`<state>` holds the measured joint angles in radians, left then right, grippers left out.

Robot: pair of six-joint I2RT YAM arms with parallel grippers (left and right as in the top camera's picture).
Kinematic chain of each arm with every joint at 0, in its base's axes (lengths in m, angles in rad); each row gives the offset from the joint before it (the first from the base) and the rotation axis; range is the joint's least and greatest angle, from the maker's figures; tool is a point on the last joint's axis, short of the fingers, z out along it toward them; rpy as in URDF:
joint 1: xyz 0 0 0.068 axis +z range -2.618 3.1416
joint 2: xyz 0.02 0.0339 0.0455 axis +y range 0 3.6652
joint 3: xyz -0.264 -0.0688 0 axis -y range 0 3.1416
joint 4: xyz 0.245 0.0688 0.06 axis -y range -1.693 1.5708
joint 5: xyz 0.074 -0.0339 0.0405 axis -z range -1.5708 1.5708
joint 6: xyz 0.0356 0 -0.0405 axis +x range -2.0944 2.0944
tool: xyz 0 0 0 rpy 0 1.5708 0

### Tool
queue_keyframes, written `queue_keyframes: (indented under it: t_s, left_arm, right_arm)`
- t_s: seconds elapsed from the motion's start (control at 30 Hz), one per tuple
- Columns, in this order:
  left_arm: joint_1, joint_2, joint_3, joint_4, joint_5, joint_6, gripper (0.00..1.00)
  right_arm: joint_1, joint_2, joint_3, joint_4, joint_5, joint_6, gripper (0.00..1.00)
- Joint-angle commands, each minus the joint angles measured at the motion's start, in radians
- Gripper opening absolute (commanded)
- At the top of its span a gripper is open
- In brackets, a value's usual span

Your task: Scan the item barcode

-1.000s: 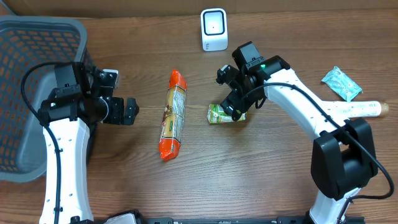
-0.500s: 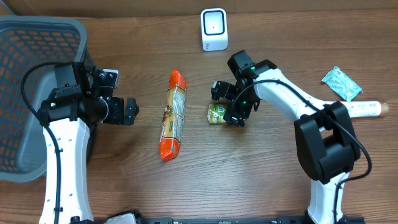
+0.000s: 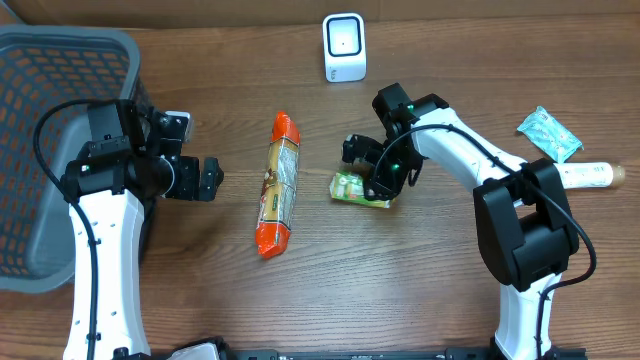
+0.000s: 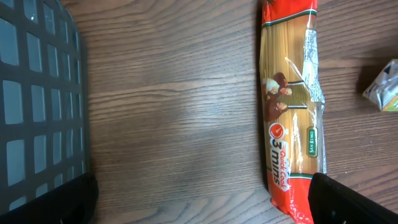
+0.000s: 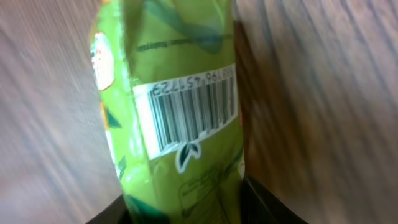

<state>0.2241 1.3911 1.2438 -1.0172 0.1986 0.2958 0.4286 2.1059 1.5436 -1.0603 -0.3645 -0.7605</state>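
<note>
right claw [image 3: 368, 175] closed partway onto the green packet [image 3: 350, 187], pads against both its sides, barcode [image 5: 186, 115] turned to the wrist camera; packet lying just right of the spaghetti pack [image 3: 278, 185]. left claw [image 3: 208, 180] wide open, empty, left of that pack.

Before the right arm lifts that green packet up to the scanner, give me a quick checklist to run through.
1. Right gripper on the green packet: ok, the packet is pinched from both sides.
2. Barcode readable: ok, the right wrist view shows it flat and uncovered.
3. Barcode turned toward the scanner: cannot tell.
4. Way to the scanner: ok, nothing lies between it and the packet.
5. Pasta packet out of the way: ok, it lies apart from the green packet.
6. Left gripper out of the way: ok, open and empty beyond the pasta.
</note>
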Motion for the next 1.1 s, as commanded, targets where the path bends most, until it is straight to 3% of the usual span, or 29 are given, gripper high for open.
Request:
queue_keyframes:
  t_s: [0.0,0.17,0.23,0.37,0.47,0.67,0.73,0.93,1.07]
  left_arm:
    - [-0.002,0.006,0.017,0.000,0.008,0.019,0.99]
    - [-0.002,0.006,0.017,0.000,0.008,0.019,1.00]
    - [-0.002,0.006,0.017,0.000,0.008,0.019,1.00]
    - [-0.002,0.006,0.017,0.000,0.008,0.019,1.00]
    - [-0.002,0.006,0.017,0.000,0.008,0.019,0.99]
    - [-0.002,0.006,0.017,0.000,0.008,0.019,0.99]
    - [-0.002,0.006,0.017,0.000,0.008,0.019,0.99]
    - [-0.002,0.006,0.017,0.000,0.008,0.019,1.00]
    - [-0.002,0.006,0.017,0.000,0.008,0.019,0.99]
  right_arm:
    - [0.017,-0.002,0.013,0.017,-0.193,0.237,0.39]
    - [0.064,-0.002,0.013,0.111,-0.158,0.636,0.38]
    - [0.090,-0.002,0.013,0.152,0.041,0.826,0.39]
    - [0.110,-0.002,0.014,0.152,0.475,1.039,0.39]
    - [0.110,-0.002,0.014,0.134,0.580,1.050,0.39]
    - [0.143,-0.002,0.014,0.118,0.359,0.969,0.38]
    - [0.162,-0.002,0.014,0.104,0.372,0.980,0.29]
    - [0.245,-0.002,0.024,0.029,0.593,1.125,0.23]
    - [0.348,-0.002,0.029,-0.037,0.827,1.203,0.27]
